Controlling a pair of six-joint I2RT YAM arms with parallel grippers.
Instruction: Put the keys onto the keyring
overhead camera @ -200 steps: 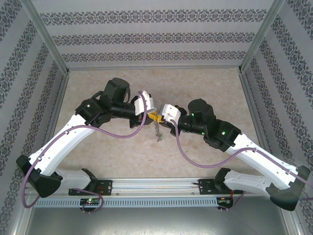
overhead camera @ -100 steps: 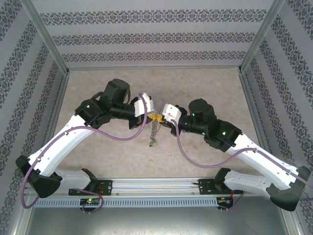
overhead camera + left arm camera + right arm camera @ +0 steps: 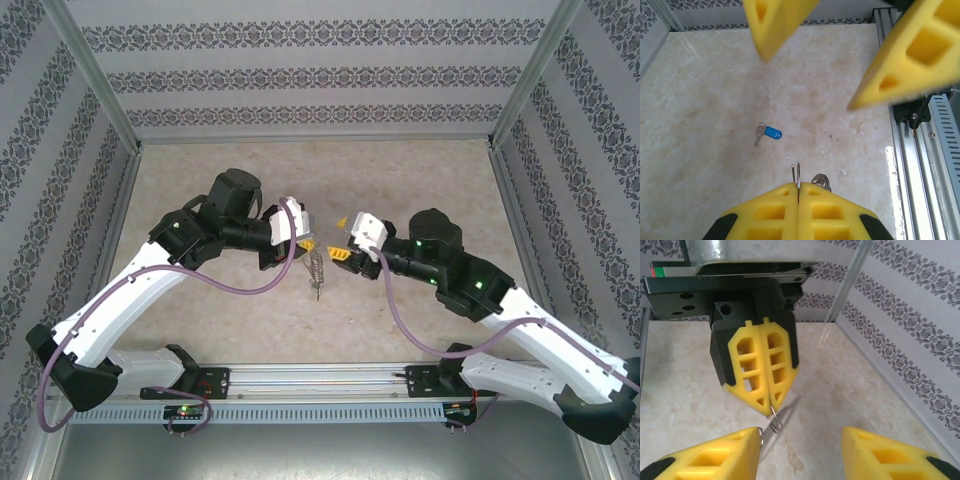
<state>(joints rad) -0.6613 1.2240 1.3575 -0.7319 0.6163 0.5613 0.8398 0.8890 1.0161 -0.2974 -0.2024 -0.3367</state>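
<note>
The keyring (image 3: 316, 270) hangs from my left gripper (image 3: 305, 243), which is shut on its thin grey wire loop (image 3: 798, 172); small metal pieces dangle below it above the table. In the right wrist view the same loop (image 3: 773, 421) sticks out under the closed left gripper (image 3: 769, 407). My right gripper (image 3: 341, 240) faces it, open, its jaws on either side of empty space (image 3: 801, 435); its left finger (image 3: 715, 460) is close beside the loop. The keys, one small silver key with a blue tag (image 3: 769, 133), lie flat on the table under the grippers.
The marble-look table (image 3: 400, 170) is walled by patterned panels with metal posts (image 3: 520, 80) at the corners. An aluminium rail (image 3: 920, 170) runs along the near edge. Small white specks (image 3: 842, 171) dot the surface.
The right gripper has opened, let go of the keyring and drawn back to the right. The left gripper closed fully on the loop and keeps it; the dangling part swung slightly.
</note>
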